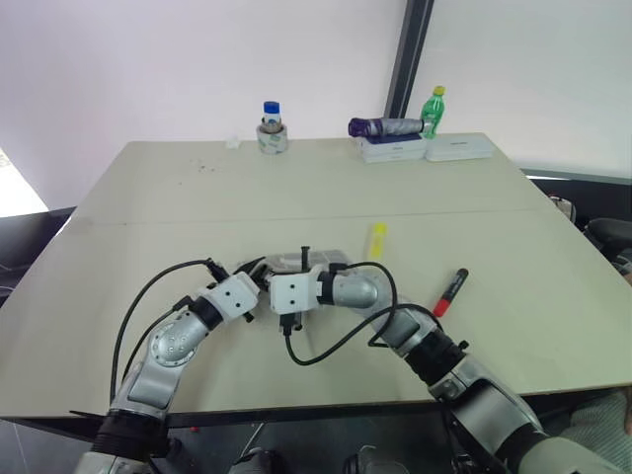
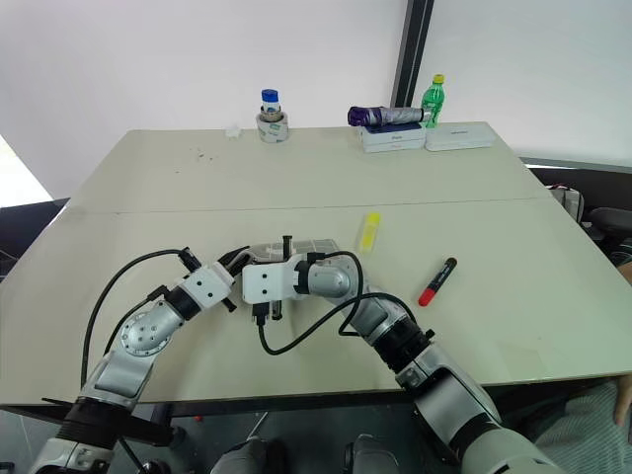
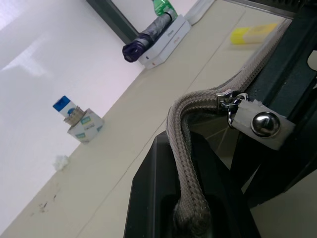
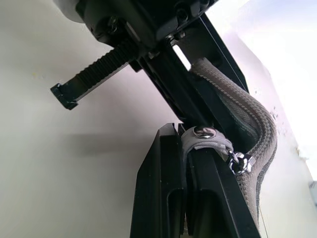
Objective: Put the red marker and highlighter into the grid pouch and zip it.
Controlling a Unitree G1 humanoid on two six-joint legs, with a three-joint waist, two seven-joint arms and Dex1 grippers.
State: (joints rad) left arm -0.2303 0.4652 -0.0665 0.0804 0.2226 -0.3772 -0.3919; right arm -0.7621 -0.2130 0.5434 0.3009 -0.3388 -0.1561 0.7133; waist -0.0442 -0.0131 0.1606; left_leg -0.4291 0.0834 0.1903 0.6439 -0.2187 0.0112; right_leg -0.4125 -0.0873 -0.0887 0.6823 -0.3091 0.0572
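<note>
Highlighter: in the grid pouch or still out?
Out: the highlighter lies on the bare table, beyond the grid pouch.

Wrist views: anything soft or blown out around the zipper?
Left wrist view: zipper pull sharp, with a glare spot on its metal stud; highlighter behind is soft. Right wrist view: the pull tab is crisp, the upper right corner washed out bright.
</note>
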